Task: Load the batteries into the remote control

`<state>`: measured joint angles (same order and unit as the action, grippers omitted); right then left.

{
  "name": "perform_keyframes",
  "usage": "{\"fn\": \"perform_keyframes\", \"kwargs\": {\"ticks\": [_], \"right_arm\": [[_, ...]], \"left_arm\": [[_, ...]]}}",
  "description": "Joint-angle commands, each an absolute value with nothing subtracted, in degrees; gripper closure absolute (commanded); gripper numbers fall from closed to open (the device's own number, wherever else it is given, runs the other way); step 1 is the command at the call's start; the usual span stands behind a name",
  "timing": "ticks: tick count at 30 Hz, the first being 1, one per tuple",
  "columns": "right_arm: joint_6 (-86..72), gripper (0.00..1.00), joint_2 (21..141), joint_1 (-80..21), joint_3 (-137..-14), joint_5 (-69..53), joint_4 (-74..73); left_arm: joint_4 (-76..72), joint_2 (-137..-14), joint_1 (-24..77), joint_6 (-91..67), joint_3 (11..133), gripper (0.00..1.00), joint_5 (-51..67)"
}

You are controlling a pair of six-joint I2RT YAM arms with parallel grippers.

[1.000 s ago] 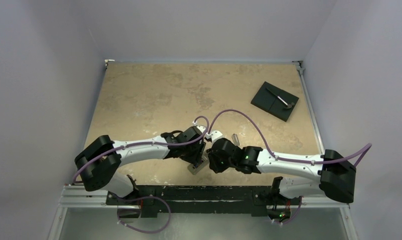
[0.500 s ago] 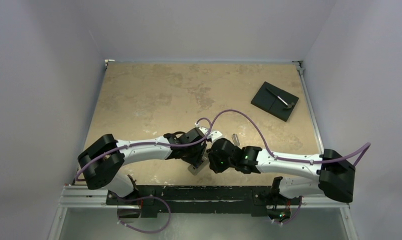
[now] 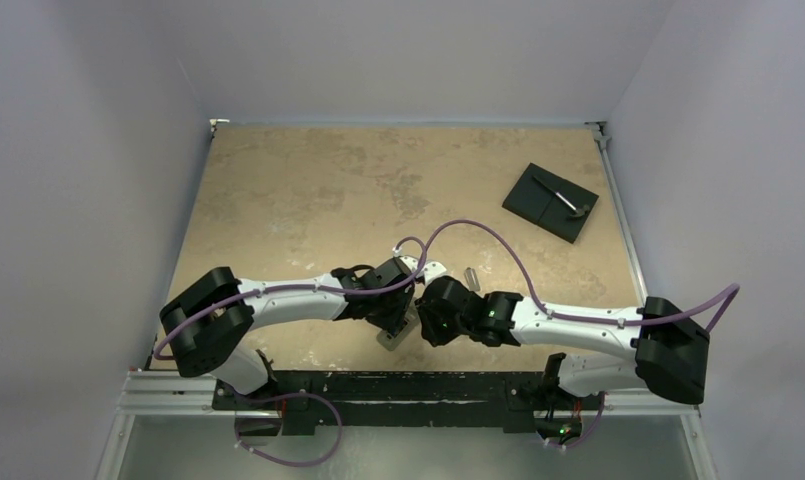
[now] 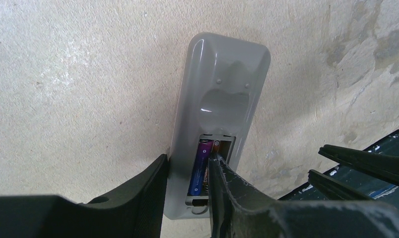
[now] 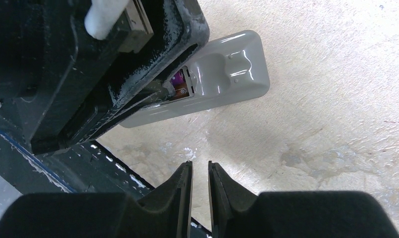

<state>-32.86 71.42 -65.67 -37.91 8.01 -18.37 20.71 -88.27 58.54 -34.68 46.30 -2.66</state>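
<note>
Left wrist: left claw (image 4: 187, 163) fingertip at battery (image 4: 199, 171) inside remote control (image 4: 222, 74).

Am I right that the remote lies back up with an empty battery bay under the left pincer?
Not quite: the bay is not empty; the left wrist view shows a purple battery in it. The remote does lie back up under the left pincer.

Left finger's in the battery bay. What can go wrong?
The left gripper has a fingertip against the battery in the open bay; a push could skid or tip the remote control.
The remote lies near the front edge of the table and could slide off.
The right gripper hovers close, empty; arms could clash.
</note>
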Motion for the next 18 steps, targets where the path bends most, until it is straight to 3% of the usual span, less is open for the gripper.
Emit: {"fn": "perform_keyframes", "kwargs": {"ticks": [1, 6, 18], "right_arm": [[-32.34, 0.75, 71.39, -66.01, -38.24, 8.03, -15.74], [-32.43, 0.73, 70.02, -66.01, -38.6, 9.23, -17.45], [-40.93, 0.39, 60.79, -64.16, -39.71, 20.3, -28.79]], "left_arm": [[20.5, -91.38, 59.94, -34.35, 45.91, 0.77, -2.79], [20.39, -91.54, 59.96, -34.32, 45.99, 0.78, -2.86], [20.89, -87.46, 59.96, -34.02, 47.29, 0.62, -2.88]]}}
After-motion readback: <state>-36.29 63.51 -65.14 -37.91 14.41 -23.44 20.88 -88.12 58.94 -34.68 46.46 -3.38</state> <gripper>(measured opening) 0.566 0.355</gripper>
